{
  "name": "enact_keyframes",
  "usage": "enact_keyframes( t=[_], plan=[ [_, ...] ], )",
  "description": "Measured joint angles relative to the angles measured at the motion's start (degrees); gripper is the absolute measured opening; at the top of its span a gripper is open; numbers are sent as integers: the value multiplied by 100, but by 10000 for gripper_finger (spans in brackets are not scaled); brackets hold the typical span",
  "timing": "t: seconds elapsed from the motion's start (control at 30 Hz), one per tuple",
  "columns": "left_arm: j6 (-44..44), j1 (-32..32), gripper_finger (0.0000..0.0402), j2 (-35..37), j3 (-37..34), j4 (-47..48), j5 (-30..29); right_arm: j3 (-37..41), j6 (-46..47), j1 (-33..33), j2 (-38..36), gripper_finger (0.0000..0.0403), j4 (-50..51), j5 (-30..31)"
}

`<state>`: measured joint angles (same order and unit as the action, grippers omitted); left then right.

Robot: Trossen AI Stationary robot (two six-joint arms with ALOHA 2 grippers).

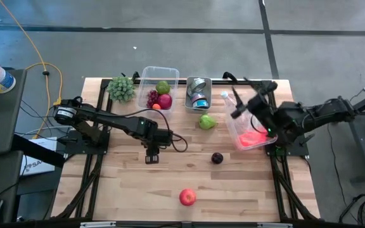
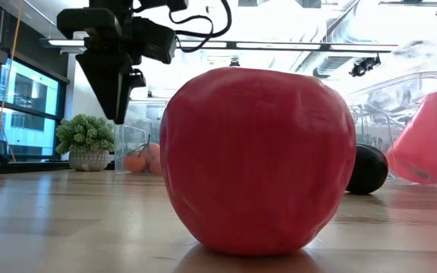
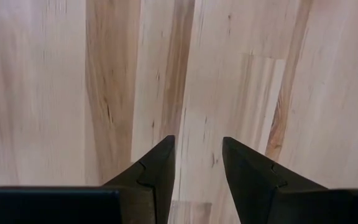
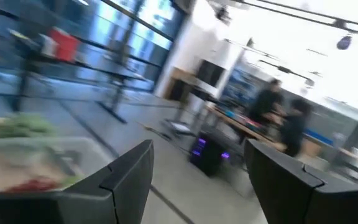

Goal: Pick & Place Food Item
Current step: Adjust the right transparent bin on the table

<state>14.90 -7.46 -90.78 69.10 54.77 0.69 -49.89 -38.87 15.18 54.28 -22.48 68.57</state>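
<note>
Dark-fingered left gripper (image 1: 152,158) hangs well above bare wood near the middle of the surface (image 1: 125,190), jaws parted by a narrow gap and holding nothing; its wrist view shows only planks between the fingertips (image 3: 160,163). Right gripper (image 1: 251,101) is raised and tilted over the clear tilted bin (image 1: 233,126) at the right edge, fingers spread with nothing visible between them, a pink item (image 1: 253,138) lying in that bin. Candidate food items lie loose: a red apple (image 1: 187,197) toward the front edge, a dark round fruit (image 1: 217,158) near the centre, a green fruit (image 1: 207,121) by the metal cans (image 1: 199,93); a second clear bin (image 1: 159,79) at the back already holds grapes and fruit. Judged step: between placements, with the next pick probably the apple or the dark fruit, calling for a reach, descent and squared closure. Only the low view shows the apple's (image 2: 258,159) rounded profile and the left gripper's (image 2: 117,97) height; only the high view fixes layout. Right wrist view is blurred, so its target is uncertain.
</note>
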Motion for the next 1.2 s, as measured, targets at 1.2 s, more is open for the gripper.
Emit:
enact_keyframes(
  t=[1.2],
  plan=[
    [616, -1263, 127, 6, 87, 613, 1346, -4, 5844, 4692, 1218, 240, 2452, -2114]
  ],
)
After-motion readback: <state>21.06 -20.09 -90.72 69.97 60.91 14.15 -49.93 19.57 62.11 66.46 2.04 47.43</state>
